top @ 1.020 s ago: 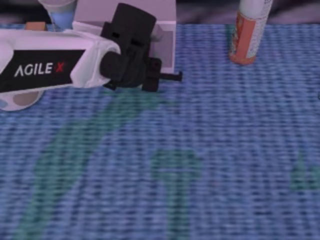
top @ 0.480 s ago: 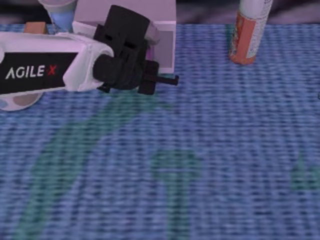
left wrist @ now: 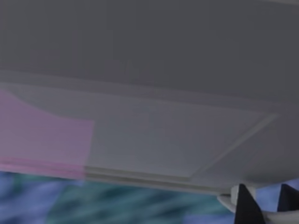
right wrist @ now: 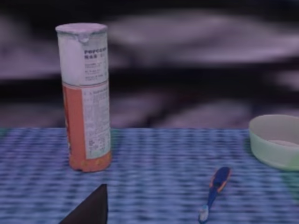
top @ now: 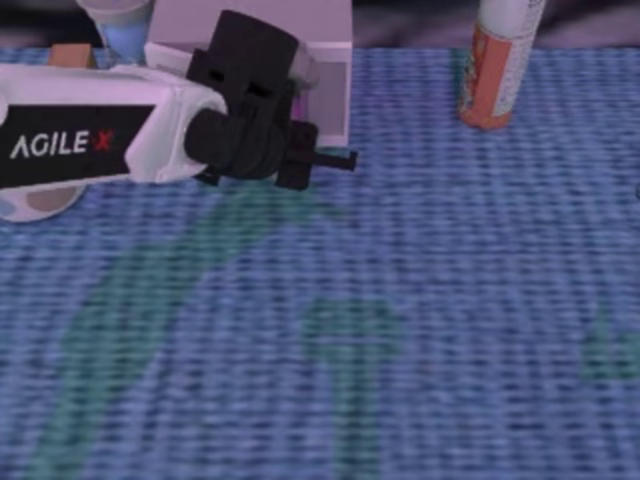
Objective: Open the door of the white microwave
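The white microwave stands at the back left of the blue cloth, largely covered by my left arm. My left gripper is at its front, near the control-strip side. In the left wrist view the door with its grey window fills the picture, and a pink patch shows at its left side. The two dark fingertips stand close together at the door's edge, shut on its small white handle. My right arm is parked outside the top view.
An orange-and-white canister stands at the back, right of the microwave. A white spotted bowl lies under my left arm. In the right wrist view a blue toothbrush and a pale green bowl lie on the cloth.
My left arm and gripper have shifted a little to the left along the microwave's front, then held still over the last half second.
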